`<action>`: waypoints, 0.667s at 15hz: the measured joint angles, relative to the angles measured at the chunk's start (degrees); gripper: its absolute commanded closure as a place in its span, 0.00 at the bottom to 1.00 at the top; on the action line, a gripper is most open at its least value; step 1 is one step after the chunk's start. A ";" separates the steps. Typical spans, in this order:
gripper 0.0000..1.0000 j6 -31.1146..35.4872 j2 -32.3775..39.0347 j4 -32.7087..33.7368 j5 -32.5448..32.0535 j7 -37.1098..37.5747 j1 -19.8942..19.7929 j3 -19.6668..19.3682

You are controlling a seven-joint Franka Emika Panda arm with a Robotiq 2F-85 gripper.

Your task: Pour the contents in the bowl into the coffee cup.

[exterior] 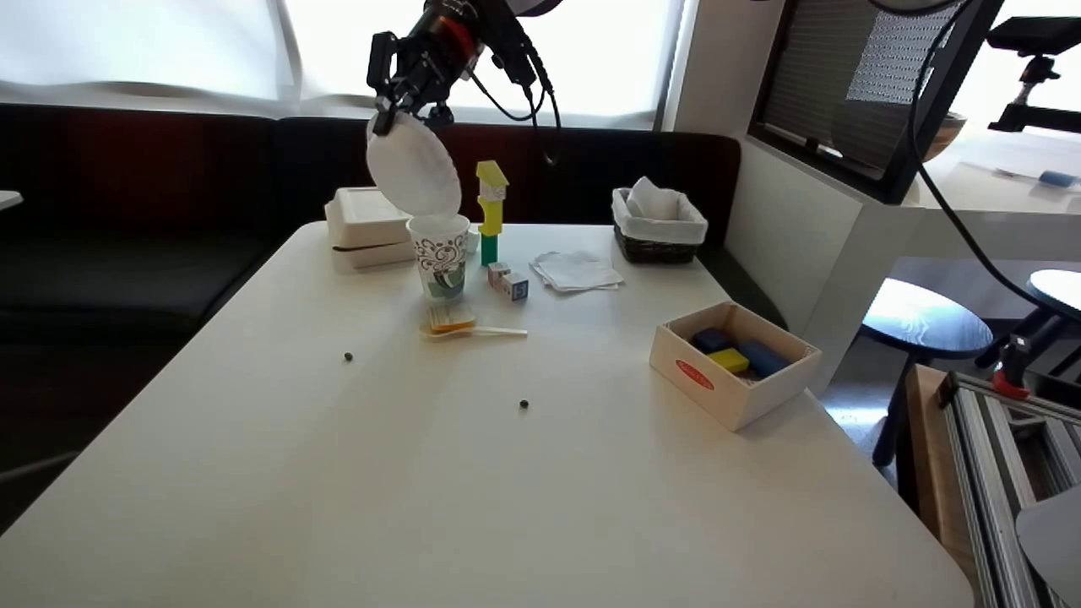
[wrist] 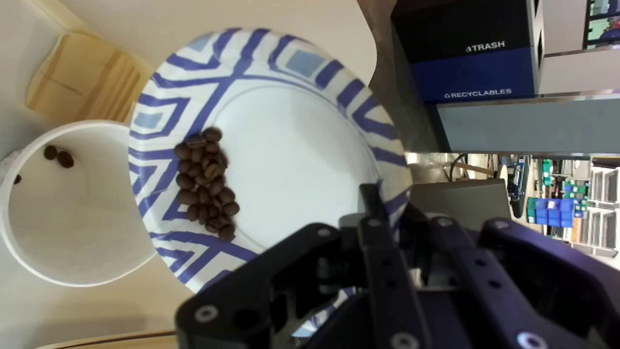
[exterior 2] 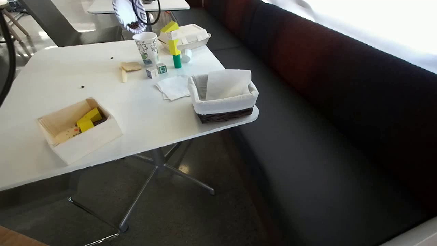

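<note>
Wrist view: your fingers (wrist: 374,213) grip the bowl (wrist: 286,160) at lower right, beans (wrist: 206,186) piled toward its left rim, coffee cup (wrist: 82,208) at frame left, mouth partly behind that rim, so likely steepen the tilt leftward.

"TRASH" (wrist: 486,47), "RECYCLABLES" (wrist: 478,93) on black-and-blue bin (wrist: 467,60)

Break-rm type area, w/ booth bench (exterior 2: 290,136), stools (exterior: 925,317) & bins (wrist: 467,63) (labelled trash/recyclables).
</note>
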 measured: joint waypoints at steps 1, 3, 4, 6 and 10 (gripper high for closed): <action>0.98 -0.08 0.40 0.43 0.00 -0.09 -0.18 0.28; 0.98 -0.22 1.15 1.40 0.00 -0.31 -0.49 0.82; 0.98 -0.24 1.51 1.80 0.00 -0.46 -0.64 1.10; 0.98 -0.26 2.12 2.58 0.00 -0.82 -0.96 1.82; 0.94 -0.53 3.17 3.89 0.15 -0.89 -1.60 3.03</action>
